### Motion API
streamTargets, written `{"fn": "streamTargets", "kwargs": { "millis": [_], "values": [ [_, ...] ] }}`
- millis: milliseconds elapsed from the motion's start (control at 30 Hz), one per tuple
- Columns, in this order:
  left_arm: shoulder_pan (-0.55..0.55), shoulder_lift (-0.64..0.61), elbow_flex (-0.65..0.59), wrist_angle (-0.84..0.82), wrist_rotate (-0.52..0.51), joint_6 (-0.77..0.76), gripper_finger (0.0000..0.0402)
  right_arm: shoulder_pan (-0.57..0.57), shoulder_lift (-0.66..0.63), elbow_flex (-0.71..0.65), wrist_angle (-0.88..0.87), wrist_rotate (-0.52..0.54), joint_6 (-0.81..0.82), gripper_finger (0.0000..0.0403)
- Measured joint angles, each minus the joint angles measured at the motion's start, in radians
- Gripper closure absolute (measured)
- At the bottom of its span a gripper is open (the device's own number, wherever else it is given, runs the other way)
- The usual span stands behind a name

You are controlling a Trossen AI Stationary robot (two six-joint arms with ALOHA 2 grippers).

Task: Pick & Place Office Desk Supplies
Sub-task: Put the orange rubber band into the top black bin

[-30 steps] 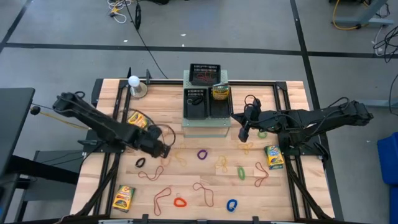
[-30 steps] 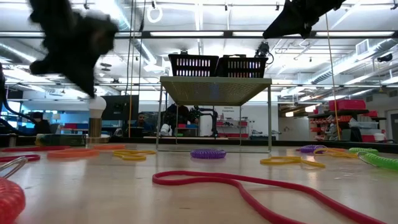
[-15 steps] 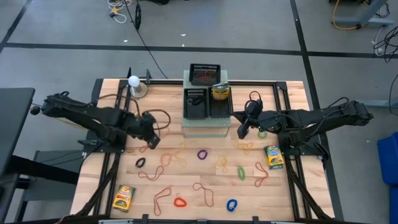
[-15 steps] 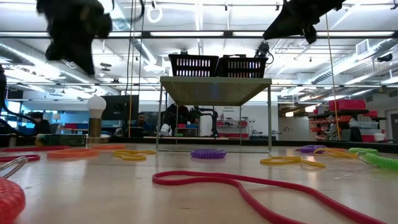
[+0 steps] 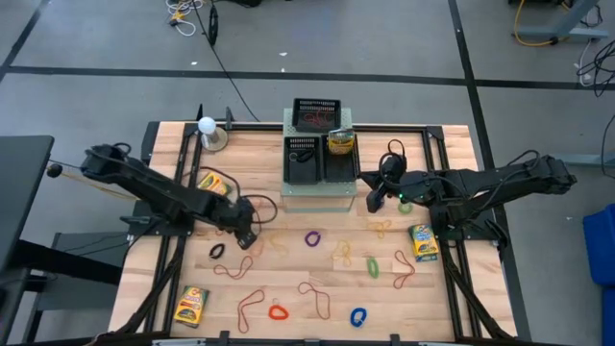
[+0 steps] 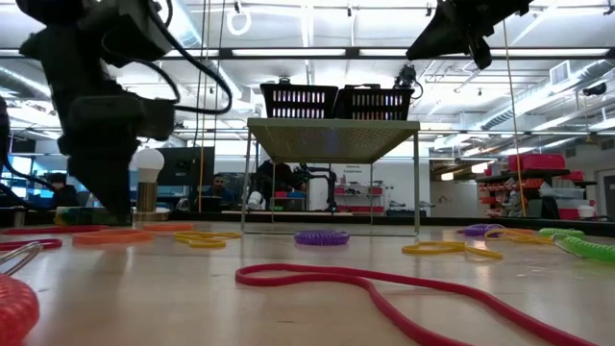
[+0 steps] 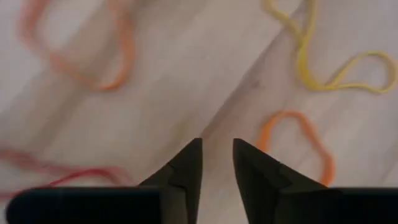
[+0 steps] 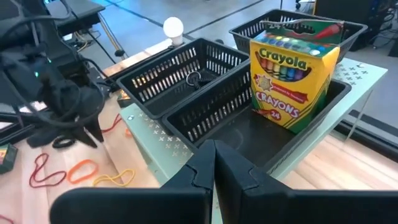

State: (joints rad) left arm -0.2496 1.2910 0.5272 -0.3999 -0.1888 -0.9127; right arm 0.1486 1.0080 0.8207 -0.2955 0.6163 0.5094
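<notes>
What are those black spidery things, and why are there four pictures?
They are two robot arms at a wooden table, each ending in a two-finger gripper. One picture looks straight down, one looks level across the tabletop, and two come from cameras on the arms' wrists. The left gripper is low over the rubber bands with its fingers a little apart, holding nothing. The right gripper is shut and empty, beside the raised pale-green box that carries black mesh trays; one tray holds a crayon box. Colored loops and more crayon boxes lie scattered on the table, waiting to be tidied.
</notes>
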Motion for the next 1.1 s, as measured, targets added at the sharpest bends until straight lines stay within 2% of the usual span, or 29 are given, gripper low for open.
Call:
{"fn": "streamTargets", "kwargs": {
  "millis": [133,233,400,567,833,1100],
  "values": [
    [-0.028,0.086,0.002,0.112,0.02,-0.013,0.0289,0.0,0.0,0.0,-0.004,-0.022,-0.003,0.0392],
    [-0.045,0.125,0.007,0.135,0.025,-0.051,0.0287,0.0,0.0,0.0,-0.006,-0.061,-0.022,0.0392],
    [-0.065,0.143,0.036,0.102,0.003,-0.067,0.0287,0.0,0.0,0.0,-0.006,-0.075,-0.074,0.0392],
    [-0.067,0.147,0.058,0.099,0.036,-0.067,0.0287,0.0,0.0,0.0,-0.005,-0.102,-0.135,0.0392],
    [-0.084,0.145,0.14,-0.078,-0.013,0.022,0.0287,0.0,0.0,0.0,-0.007,-0.127,-0.17,0.0392],
    [-0.088,0.193,0.14,-0.081,0.005,0.023,0.0287,0.0,0.0,0.0,-0.007,-0.127,-0.182,0.0392]
  ]
}}
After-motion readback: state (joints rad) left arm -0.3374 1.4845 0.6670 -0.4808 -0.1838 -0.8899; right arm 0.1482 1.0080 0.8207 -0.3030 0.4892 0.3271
